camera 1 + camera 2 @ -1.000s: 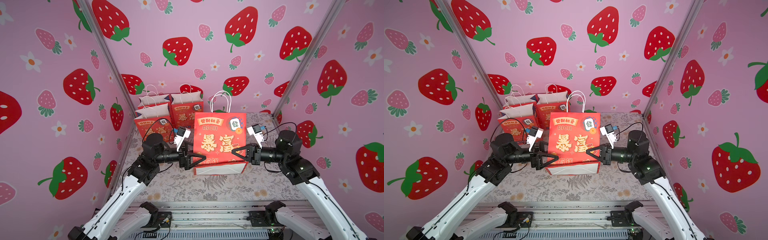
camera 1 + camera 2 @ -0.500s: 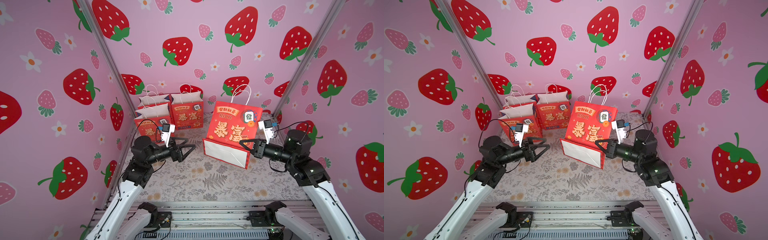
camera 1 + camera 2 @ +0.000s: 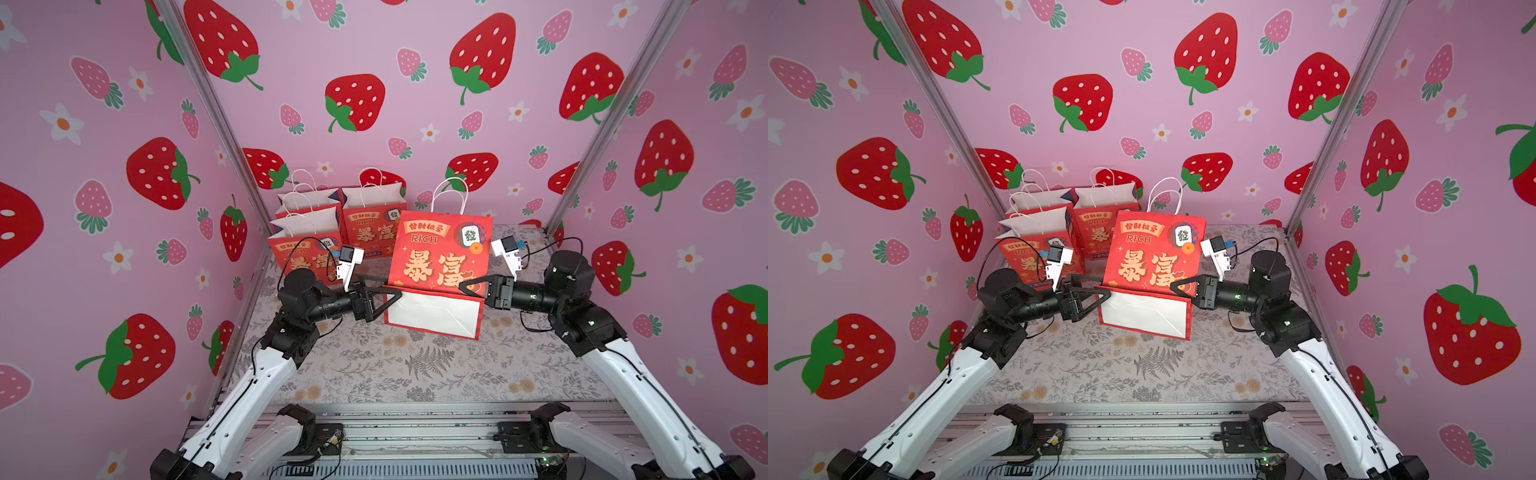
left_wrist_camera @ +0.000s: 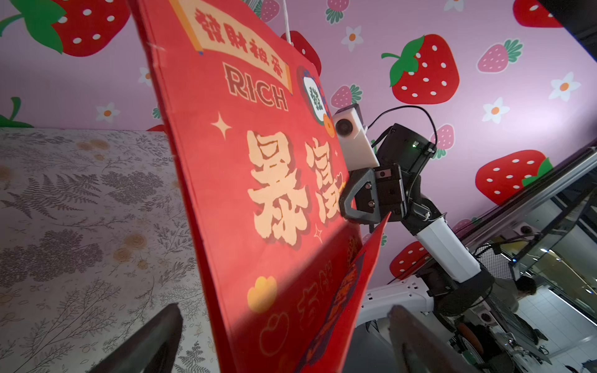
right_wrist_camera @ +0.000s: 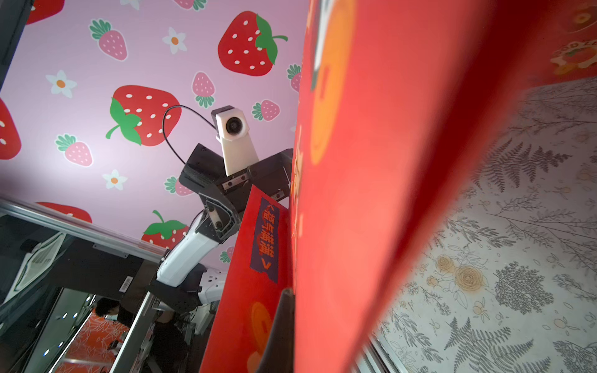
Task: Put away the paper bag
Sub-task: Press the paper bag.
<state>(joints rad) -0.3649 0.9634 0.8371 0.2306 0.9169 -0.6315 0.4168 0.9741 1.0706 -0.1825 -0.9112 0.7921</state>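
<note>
Three stored bags (image 3: 365, 224) stand at the back. Just in front of them the left gripper (image 3: 390, 296), jaws spread wide, has come back to straddle the left edge of the single paper bag (image 3: 436, 257); farther right, the right gripper (image 3: 467, 286) stays clenched on its other edge, so a two-handed carry looks ready

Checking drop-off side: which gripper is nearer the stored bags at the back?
Left. The left gripper sits just in front of the stored bags; the right gripper clamps the paper bag's far edge.
</note>
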